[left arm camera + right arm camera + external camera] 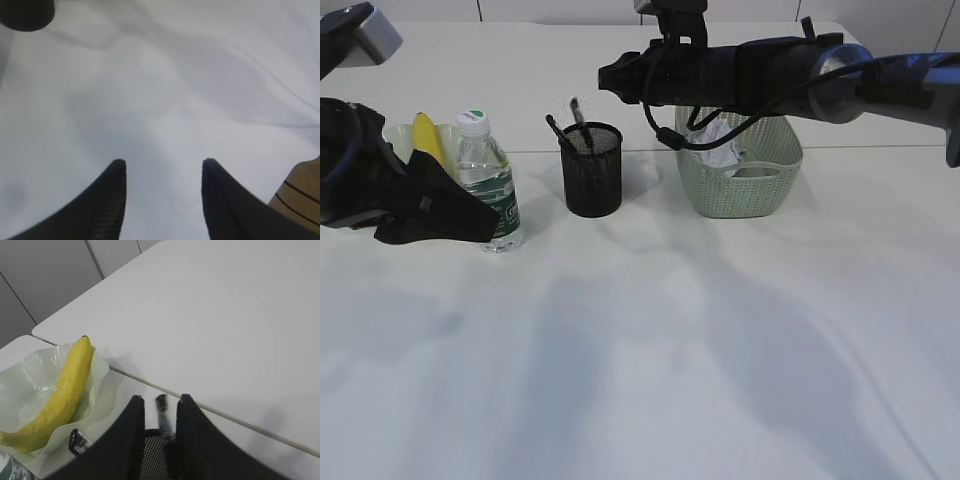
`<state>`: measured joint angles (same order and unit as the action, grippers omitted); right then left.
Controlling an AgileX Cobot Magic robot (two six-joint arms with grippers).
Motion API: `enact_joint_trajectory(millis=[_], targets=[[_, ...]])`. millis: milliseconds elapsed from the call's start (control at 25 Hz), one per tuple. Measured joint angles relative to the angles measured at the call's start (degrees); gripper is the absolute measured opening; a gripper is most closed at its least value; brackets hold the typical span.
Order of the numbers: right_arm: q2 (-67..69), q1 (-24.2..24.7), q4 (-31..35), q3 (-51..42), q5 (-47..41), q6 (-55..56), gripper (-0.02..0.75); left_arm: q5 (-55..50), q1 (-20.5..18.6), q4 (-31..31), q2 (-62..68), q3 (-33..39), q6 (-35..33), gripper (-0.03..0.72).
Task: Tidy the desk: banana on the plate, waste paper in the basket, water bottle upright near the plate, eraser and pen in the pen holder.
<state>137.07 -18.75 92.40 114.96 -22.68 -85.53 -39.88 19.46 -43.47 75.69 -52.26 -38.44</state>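
Observation:
The banana (425, 140) (65, 390) lies in the pale green plate (395, 140) (25, 380). The water bottle (488, 185) stands upright beside the plate. The waste paper (720, 140) sits in the green basket (740, 175). My right gripper (160, 399) hangs over the black mesh pen holder (592, 170) (157, 460), jaws apart. A blurred pen (577, 110) (162, 412) is dropping below them, into the cup. Another pen (558, 130) leans in the holder. The eraser is out of view. My left gripper (162, 161) is open over bare desk (165, 90), next to the bottle.
The right arm (770, 70) stretches across above the basket and the holder. A seam (240, 417) runs across the desk behind the holder. A tan edge (300, 195) shows at the lower right of the left wrist view.

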Motion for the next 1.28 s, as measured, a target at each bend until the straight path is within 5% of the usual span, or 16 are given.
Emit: enact_joint_trajectory(millis=[440, 680, 1040, 1280], targets=[[-1.8, 0.0, -3.28, 0.0, 0.0, 4.14, 0.177, 0.46, 0.0, 0.0, 0.0, 0.0, 0.0, 0.351], [-7.12, 0.0, -25.42, 0.0, -4.06, 26.78, 0.177, 0.46, 0.0, 0.0, 0.0, 0.0, 0.0, 0.351], [-14.42, 0.0, -71.29, 0.0, -27.66, 69.37, 0.177, 0.46, 0.0, -0.11, 0.0, 0.0, 0.12, 0.351], [-20.92, 0.14, -79.87, 0.0, -37.12, 75.38, 0.177, 2.0, -0.93, -0.23, -2.18, 0.0, 3.17, 0.351]])
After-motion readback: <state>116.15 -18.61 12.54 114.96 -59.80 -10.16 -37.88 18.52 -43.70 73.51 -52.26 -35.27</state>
